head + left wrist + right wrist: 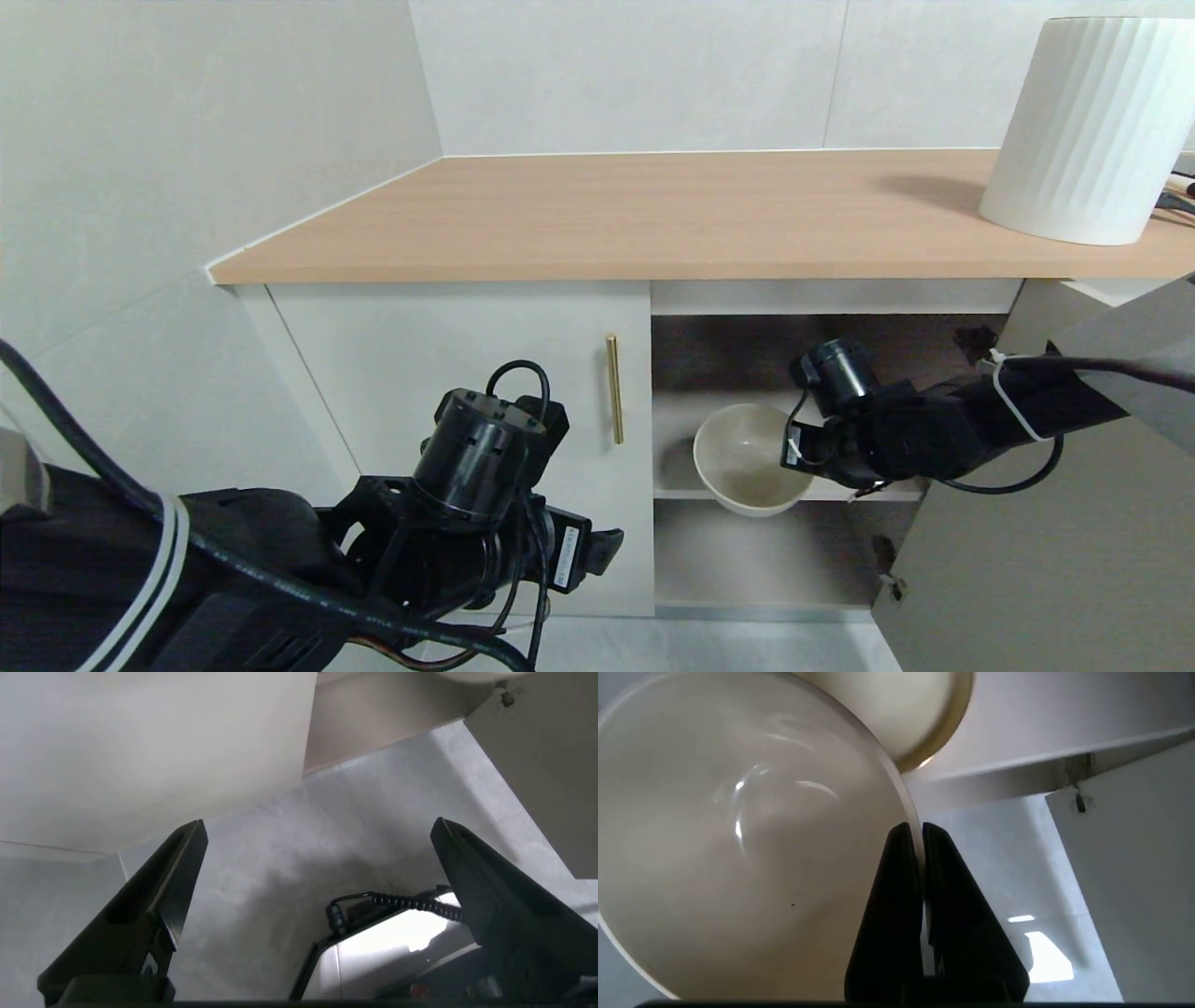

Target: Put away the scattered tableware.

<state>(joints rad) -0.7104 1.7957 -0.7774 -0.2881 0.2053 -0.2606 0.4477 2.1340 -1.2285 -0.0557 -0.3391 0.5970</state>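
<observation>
A beige bowl [742, 457] hangs tilted at the front edge of the middle shelf [873, 493] inside the open cabinet. My right gripper [792, 455] is shut on its rim from the right side. The right wrist view has the bowl [738, 840] up close, with the right gripper [922, 854] pinching the thin rim. Behind it lies another cream dish [906, 709]. My left gripper [318, 831] hangs low before the closed cabinet door, open, with grey floor between its fingers [168, 887].
A wooden countertop [607, 215] carries a white ribbed container [1092, 131] at the far right. The left door [448, 355] is closed and has a gold handle [613, 389]. The right door [1046, 560] stands swung open. Below the shelf is a lower compartment [756, 560].
</observation>
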